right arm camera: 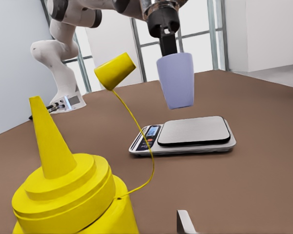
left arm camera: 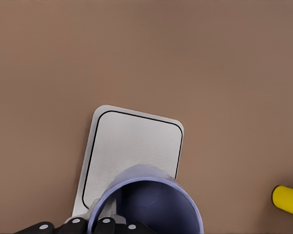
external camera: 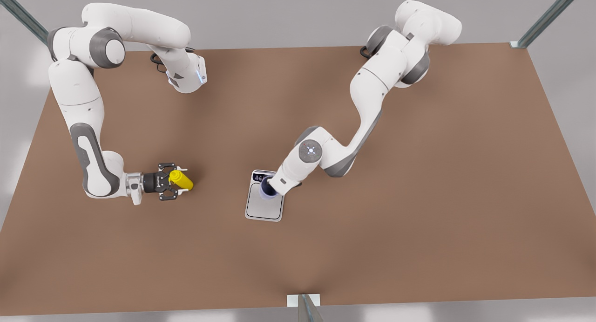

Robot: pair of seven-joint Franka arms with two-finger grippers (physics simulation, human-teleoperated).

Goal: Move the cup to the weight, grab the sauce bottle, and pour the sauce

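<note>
Front view: on a brown table, the right gripper pinches a yellow squeeze sauce bottle. The left gripper holds a lavender-blue tumbler cup over a flat silver-white kitchen scale.

Left wrist view: the left gripper's black fingers clamp the cup's rim above the scale.

Right wrist view: the cup hangs tilted above the scale, not touching it; the bottle stands close, its cap dangling on a tether.

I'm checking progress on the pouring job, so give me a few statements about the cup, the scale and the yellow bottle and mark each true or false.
1. The left gripper holds the cup in the air above the weight. True.
2. The cup stands on the weighing plate. False: the right wrist view shows a clear gap under it.
3. The right gripper is at the sauce bottle. True.
4. The bottle's tethered cap is seated on the nozzle. False: it hangs off on its strap.
5. The bottle sits on the weight. False: it is apart, over the table.
</note>
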